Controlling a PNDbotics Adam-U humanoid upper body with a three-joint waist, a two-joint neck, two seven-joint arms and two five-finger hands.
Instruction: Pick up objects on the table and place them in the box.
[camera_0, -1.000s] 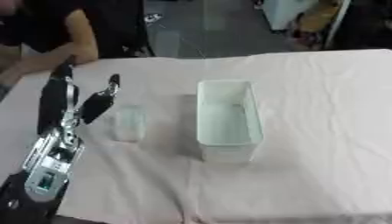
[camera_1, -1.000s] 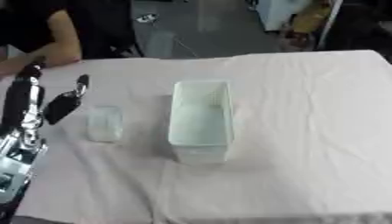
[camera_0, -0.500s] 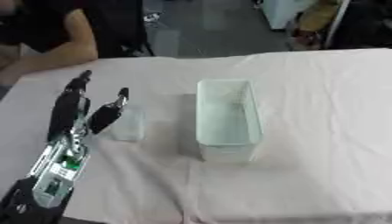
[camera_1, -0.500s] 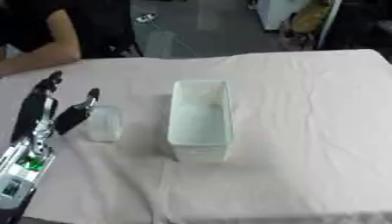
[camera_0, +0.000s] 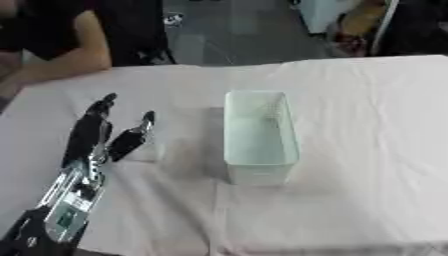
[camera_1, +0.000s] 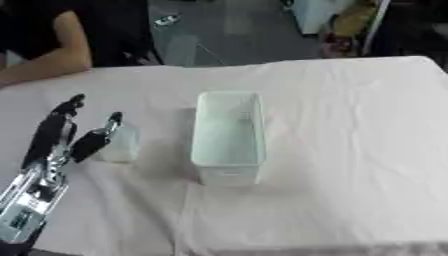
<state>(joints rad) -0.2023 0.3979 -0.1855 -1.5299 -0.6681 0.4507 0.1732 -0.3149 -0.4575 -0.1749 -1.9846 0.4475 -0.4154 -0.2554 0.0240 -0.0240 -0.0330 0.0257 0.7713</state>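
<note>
The robot's left hand (camera_1: 66, 137), fingers straight and holding nothing, hovers beside the small clear plastic container (camera_1: 120, 145) left of the pale green rectangular box (camera_1: 227, 137); it looks light, slippery, best pinched across its walls.

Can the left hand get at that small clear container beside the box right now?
Probably yes. The left hand is open right at the small clear container, thumb over it, and nothing lies between; the box stands apart to its right.

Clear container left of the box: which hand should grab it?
Left. The left hand is open right beside the clear container, thumb over it. The right hand shows in neither view. The box sits just right of it.
</note>
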